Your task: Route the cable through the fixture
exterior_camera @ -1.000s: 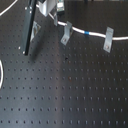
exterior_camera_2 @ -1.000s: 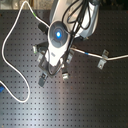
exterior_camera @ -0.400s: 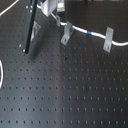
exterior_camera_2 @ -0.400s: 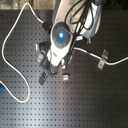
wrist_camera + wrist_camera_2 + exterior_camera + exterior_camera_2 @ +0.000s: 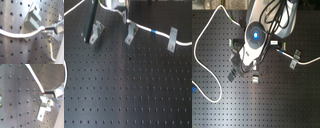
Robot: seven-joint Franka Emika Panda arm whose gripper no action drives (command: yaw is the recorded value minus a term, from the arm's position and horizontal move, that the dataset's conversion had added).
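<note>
The white cable runs from the arm at the top of the first exterior view, past the top of the middle metal clip, and through the right clip to the first exterior view's right edge. Its blue tape band lies between those two clips. A third clip stands to the left. In both wrist views my gripper is shut on the cable, just beside a clip. It also shows in the second wrist view. In the second exterior view the arm hides the gripper.
The black perforated board carries everything. A long slack loop of cable lies along the second exterior view's left. A dark upright bar stands by the left clip.
The arm has shifted slightly with the cable still held. The clips have not moved, but the cable through the right clip has shifted slightly.
</note>
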